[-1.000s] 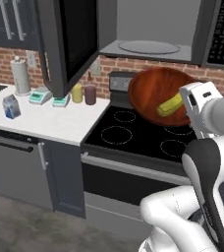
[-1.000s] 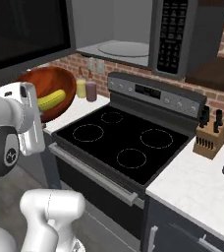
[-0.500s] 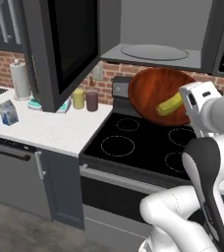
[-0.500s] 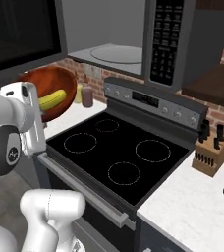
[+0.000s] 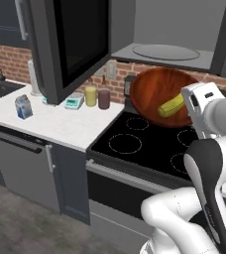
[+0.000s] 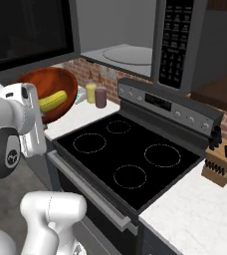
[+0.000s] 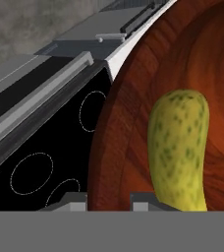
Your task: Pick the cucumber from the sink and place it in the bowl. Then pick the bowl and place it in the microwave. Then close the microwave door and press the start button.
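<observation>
Gripper closed partway on rim of bowl, fingers either side of the wall in hand view, held tilted in the air above black stovetop. Cucumber lying inside bowl, toward 3 o'clock of its inner face in left base view. Microwave at 12 o'clock above stove, microwave door swung open at 10 o'clock. Two small jars on counter at 9 o'clock of bowl.
</observation>
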